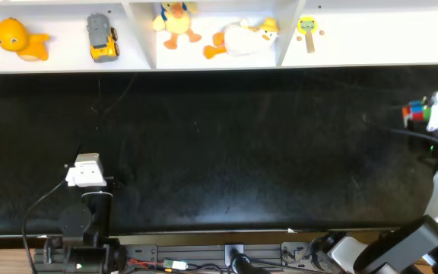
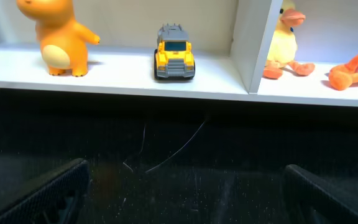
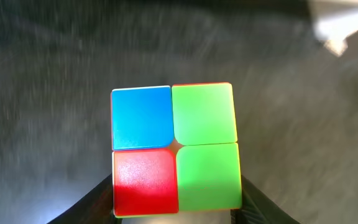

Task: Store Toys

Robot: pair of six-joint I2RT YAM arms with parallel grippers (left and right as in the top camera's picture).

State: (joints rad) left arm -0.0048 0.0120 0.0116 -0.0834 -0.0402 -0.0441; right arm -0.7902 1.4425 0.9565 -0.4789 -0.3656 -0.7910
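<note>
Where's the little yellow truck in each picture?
Top view: upper left, the yellow truck in the white shelf's left compartment.
Left wrist view: upper middle, the truck facing the camera.
Right wrist view: this one looks at the cube instead.
Landmark: the orange toy beside the truck, in both shelf views.

Glossy plastic cube [image 3: 174,149] — matt, scratched black tabletop [image 1: 219,152] — smooth white shelf [image 2: 117,79], plush duck [image 2: 281,43]

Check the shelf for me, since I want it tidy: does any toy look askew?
The white duck in the middle compartment lies toppled on its side, beside the upright yellow duck. The cube is off the shelf, in the right gripper.
</note>
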